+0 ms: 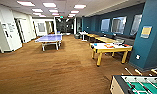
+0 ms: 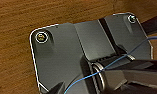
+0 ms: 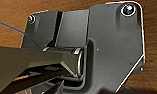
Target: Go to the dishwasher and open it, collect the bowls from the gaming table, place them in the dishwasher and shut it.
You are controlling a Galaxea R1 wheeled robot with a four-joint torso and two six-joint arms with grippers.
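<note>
The gaming table (image 1: 111, 48), white-topped with a yellow rim and yellow legs, stands ahead on the right of a wide room with brown carpet (image 1: 56, 67), beside a teal wall (image 1: 149, 42). Small things lie on its top (too blurred to tell as bowls), a blue ping-pong table (image 1: 49, 38) stands well apart to the left, and a foosball table (image 1: 139, 86) sits nearest on the right. Whether either gripper is apart or together I cannot tell.

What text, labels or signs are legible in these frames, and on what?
None can be read.
Papers on the white door: too blurred to read.
Yellow panel on the teal wall: no lettering can be made out.
Graphics on the gaming table: red and orange shapes, no words readable.
Wrist views: dark plates, brown carpet, no markings.
</note>
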